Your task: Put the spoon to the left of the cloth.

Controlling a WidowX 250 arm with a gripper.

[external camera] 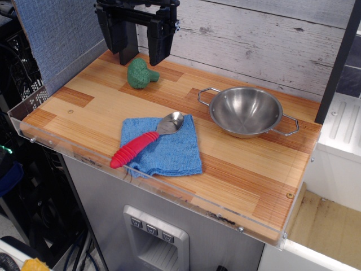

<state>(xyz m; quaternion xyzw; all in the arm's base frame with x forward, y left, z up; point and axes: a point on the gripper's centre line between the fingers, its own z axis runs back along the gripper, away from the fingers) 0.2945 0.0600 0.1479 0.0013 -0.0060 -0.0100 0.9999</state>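
Observation:
The spoon (141, 142) lies diagonally on the blue cloth (166, 148), its silver bowl at the cloth's top edge and its red ribbed handle reaching past the cloth's lower left corner. The cloth lies flat near the front middle of the wooden table. My gripper (139, 49) hangs at the back left, well above and behind the cloth. Its two black fingers stand apart with nothing between them.
A green broccoli toy (140, 73) sits just below the gripper at the back left. A steel bowl (246, 111) with two handles stands to the right of the cloth. A clear plastic rim (73, 151) edges the wooden table (84, 107). A plank wall rises behind.

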